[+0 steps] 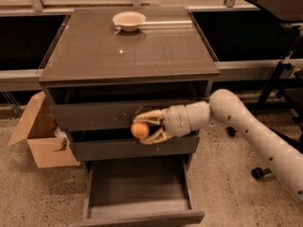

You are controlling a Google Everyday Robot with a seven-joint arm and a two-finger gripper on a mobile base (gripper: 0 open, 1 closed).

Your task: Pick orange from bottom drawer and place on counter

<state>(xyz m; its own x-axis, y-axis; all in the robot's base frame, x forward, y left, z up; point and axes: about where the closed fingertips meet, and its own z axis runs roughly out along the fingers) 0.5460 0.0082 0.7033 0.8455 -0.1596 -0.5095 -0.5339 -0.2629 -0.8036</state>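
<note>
Tool (139, 131) clamps round orange (139, 129) above open bottom drawer (137, 186).

Orange (139, 130) in claw (141, 132), above bottom drawer (137, 186)

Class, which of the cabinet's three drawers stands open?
The bottom drawer, pulled out and empty; the upper two are shut. The hand holds the orange before them.

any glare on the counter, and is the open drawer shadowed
Camera view: small glare spot on the counter near the bowl; the bottom drawer is dimly shadowed inside; the gripper, holding the orange before the middle drawer, is evenly lit.
</note>
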